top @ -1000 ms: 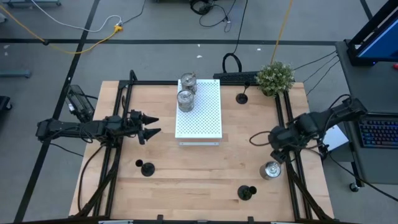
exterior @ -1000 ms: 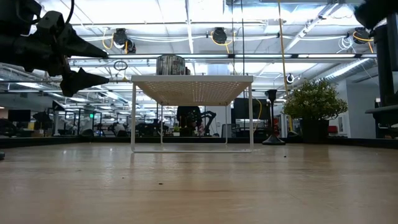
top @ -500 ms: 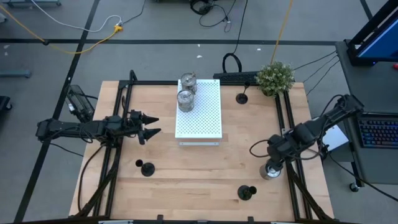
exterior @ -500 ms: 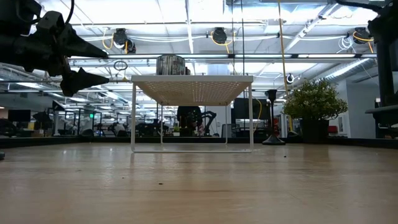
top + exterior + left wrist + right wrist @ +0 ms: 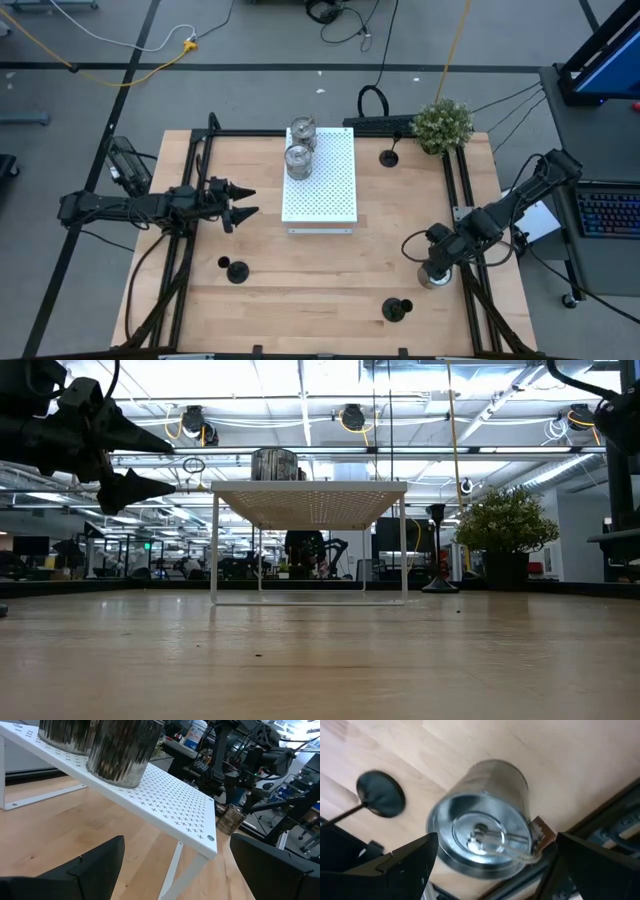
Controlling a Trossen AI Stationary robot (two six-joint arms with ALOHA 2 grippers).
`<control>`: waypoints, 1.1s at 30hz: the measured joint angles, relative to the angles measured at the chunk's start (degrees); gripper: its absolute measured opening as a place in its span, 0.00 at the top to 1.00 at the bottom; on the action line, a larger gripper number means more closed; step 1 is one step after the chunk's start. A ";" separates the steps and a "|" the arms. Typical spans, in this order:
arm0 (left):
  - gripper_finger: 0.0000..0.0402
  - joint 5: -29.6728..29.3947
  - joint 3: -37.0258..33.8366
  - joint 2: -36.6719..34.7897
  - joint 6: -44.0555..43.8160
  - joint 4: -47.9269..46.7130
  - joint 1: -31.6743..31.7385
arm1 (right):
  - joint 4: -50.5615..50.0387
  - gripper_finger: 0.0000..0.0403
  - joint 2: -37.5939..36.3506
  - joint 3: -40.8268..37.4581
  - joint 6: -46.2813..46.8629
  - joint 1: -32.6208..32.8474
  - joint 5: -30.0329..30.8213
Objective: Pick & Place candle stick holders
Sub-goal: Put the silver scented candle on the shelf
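Two silver holders stand on the white perforated board. A third silver holder stands on the table near the right rail. My right gripper hovers right above it, open. In the right wrist view the fingers stand on either side of that holder without touching it. Black holders stand on their round bases at the near left, near middle and far right. My left gripper is open and empty, left of the board.
A green plant stands at the far right corner. Black frame rails run along the table's left and right sides, the right one close beside the silver holder. The board stands on thin legs, with free room under it.
My right gripper has moved toward the table's near edge and a little left, coming over the silver holder by the right rail. It stays open. The holder has not moved.
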 joint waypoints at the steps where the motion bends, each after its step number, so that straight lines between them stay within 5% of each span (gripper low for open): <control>1: 0.09 0.11 0.00 0.00 0.00 0.00 0.00 | 0.17 0.02 0.00 0.00 0.13 0.22 0.95; 33: 0.09 0.35 0.00 0.00 1.13 -0.04 0.02 | 4.56 0.01 1.88 -0.02 -7.60 2.31 5.58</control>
